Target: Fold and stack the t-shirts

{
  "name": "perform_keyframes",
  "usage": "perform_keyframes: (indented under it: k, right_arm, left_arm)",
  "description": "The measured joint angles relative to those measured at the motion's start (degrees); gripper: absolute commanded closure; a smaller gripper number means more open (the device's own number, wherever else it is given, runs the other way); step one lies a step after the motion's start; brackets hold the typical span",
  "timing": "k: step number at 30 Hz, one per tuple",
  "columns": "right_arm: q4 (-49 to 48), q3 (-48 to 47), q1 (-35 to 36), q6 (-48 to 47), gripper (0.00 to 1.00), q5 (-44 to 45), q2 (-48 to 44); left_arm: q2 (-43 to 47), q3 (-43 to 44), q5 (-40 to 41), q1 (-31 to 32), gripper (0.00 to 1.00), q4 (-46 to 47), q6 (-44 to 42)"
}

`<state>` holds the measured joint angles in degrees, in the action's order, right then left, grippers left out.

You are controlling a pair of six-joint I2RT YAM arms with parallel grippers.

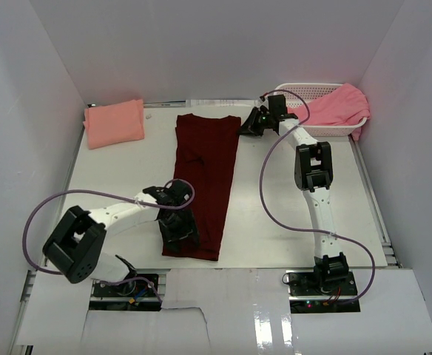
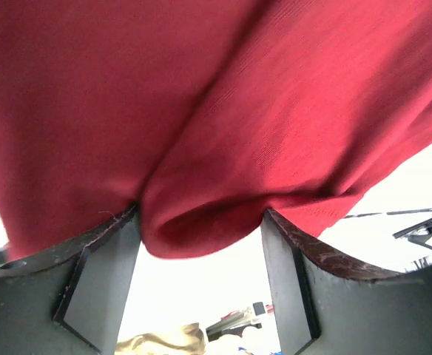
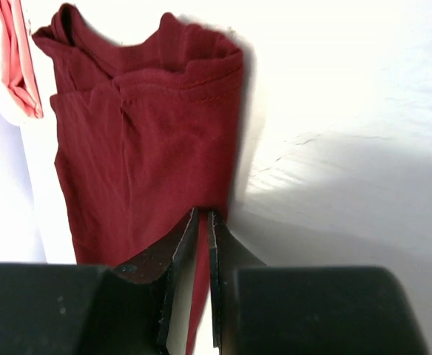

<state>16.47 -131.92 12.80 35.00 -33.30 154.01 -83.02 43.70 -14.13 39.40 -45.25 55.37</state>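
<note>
no legible text, no labels, no numbers

My top camera looks down from above and behind my arm bases, far enough to hold the whole table (image 1: 112, 166) and the full maroon t-shirt (image 1: 205, 170). My left wrist camera sits close behind my left gripper (image 2: 199, 218), that cloth filling its view; my right wrist camera, farther back, looks past my right gripper (image 3: 203, 216) across the same shirt.
</note>
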Motion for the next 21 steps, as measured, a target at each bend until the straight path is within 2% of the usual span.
perform_keyframes:
  k: [6,11,16,17,19,21]
  right_arm:
    - [-1.4,-0.7,-1.1,0.6,0.84,0.1,0.3]
    - [-3.0,1.0,-1.7,-0.9,0.84,-0.3,-0.8]
    - [-2.5,17.0,-1.6,-3.9,0.8,0.0,-12.1]
    - [-2.9,21.9,-1.4,-4.8,0.76,0.3,-16.2]
    - [-2.1,31.0,-1.1,-6.5,0.67,0.9,-24.9]
    - [-1.9,38.0,-0.1,-8.1,0.63,1.2,-33.4]
  left_arm:
    - [12.9,-6.3,0.1,0.0,0.25,-3.7,2.6]
    - [18.1,-3.6,1.5,0.0,0.25,-8.8,3.6]
    - [13.2,10.2,6.6,-0.4,0.22,-13.2,0.9]
    - [11.0,13.8,7.6,-1.0,0.22,-13.6,-0.4]
    - [6.7,19.5,7.8,-4.3,0.22,-12.5,-3.7]
    - [2.9,22.7,6.3,-10.8,0.22,-9.7,-7.3]
